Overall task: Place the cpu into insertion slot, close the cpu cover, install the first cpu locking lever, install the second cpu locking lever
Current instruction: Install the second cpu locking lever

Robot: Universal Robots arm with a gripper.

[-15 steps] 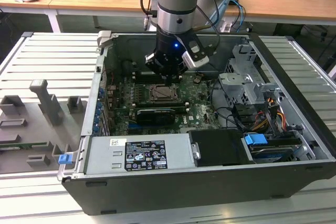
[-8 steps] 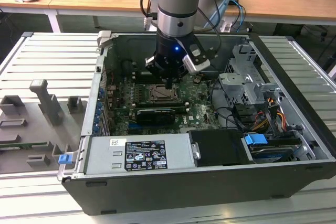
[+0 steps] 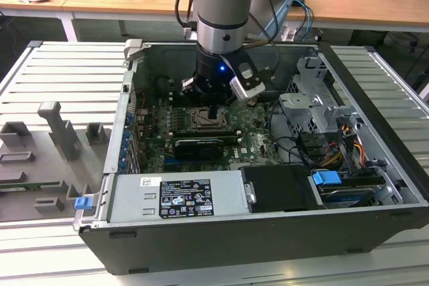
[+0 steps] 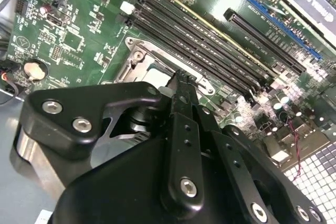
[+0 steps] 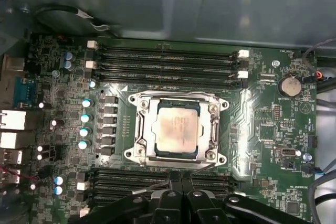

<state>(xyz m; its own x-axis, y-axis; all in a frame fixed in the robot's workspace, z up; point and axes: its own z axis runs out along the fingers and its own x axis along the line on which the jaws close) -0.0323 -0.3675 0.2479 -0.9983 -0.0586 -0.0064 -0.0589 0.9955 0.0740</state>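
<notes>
The cpu (image 5: 177,129), a pale silver square, lies flat in the socket on the green motherboard (image 5: 262,129). The cpu cover (image 5: 143,129), a dull metal frame, lies down around it, and the chip shows through its window. My gripper (image 5: 181,178) is shut, its black fingers pressed together at the socket's edge, beside the memory slots. A thin wire lever (image 5: 152,187) slants out by the fingertips. In the second wrist view the gripper (image 4: 181,77) has its tip just at the socket frame (image 4: 137,56). In the exterior view the gripper (image 3: 213,113) hangs low over the socket (image 3: 209,122) inside the open case.
Black memory slots (image 5: 168,61) run along both sides of the socket. A dark expansion card (image 3: 199,145) lies near it. The power supply (image 3: 177,197) sits at the case's front. At the exterior view's right are a drive cage (image 3: 315,98) and cables (image 3: 335,152). Case walls surround the board.
</notes>
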